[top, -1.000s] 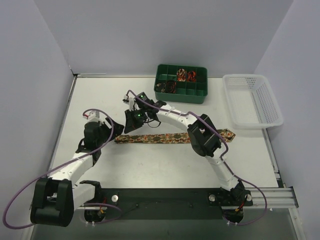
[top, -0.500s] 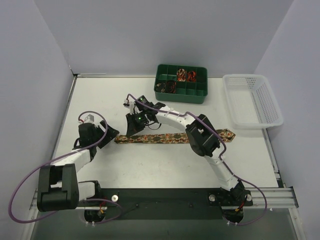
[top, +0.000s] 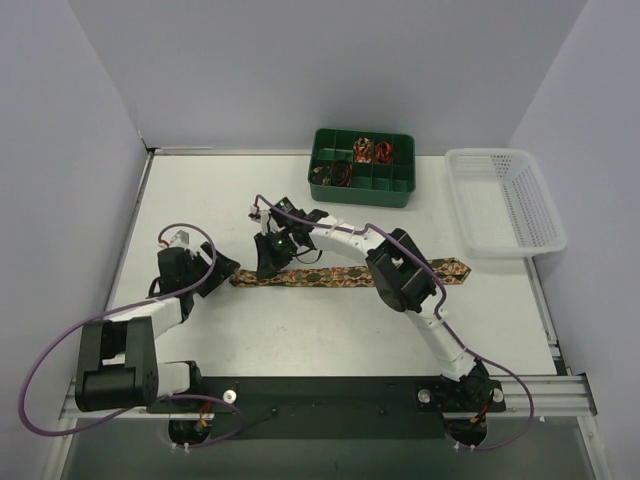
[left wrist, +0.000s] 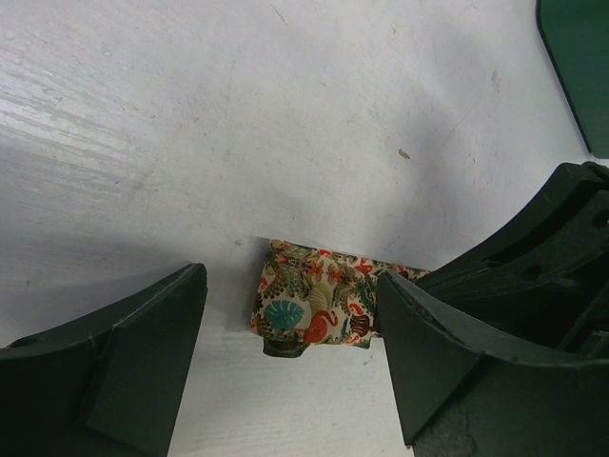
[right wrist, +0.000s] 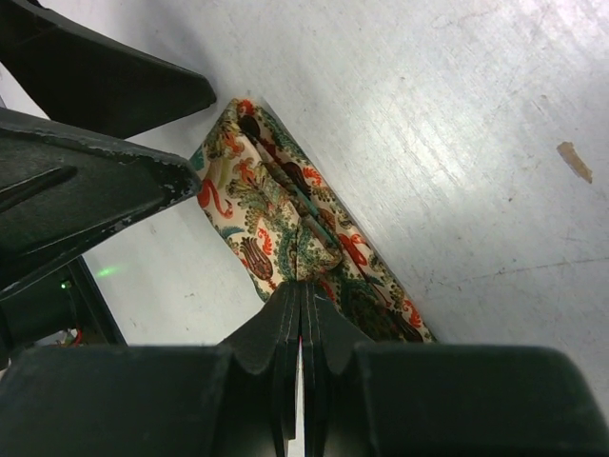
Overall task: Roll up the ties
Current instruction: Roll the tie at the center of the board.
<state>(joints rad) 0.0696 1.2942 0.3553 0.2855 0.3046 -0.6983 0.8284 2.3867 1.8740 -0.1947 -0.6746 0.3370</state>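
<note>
One tie, brown-gold with a red and green pattern, lies flat as a long strip across the middle of the table. Its blunt left end sits between the fingers of my left gripper, which is open and low over the table, touching nothing. My right gripper is shut and pinches a raised fold of the tie close to that same end. In the top view the left gripper and right gripper stand close together at the tie's left end. Small rolled ties lie in the green box.
A green compartment box stands at the back centre and shows as a dark corner in the left wrist view. A white mesh basket stands at the back right. The left gripper's fingers show just beside the right gripper.
The left arm has folded back, and its gripper has settled at the tie's left tip. The right gripper has come down and slightly right onto the tie near that end.
</note>
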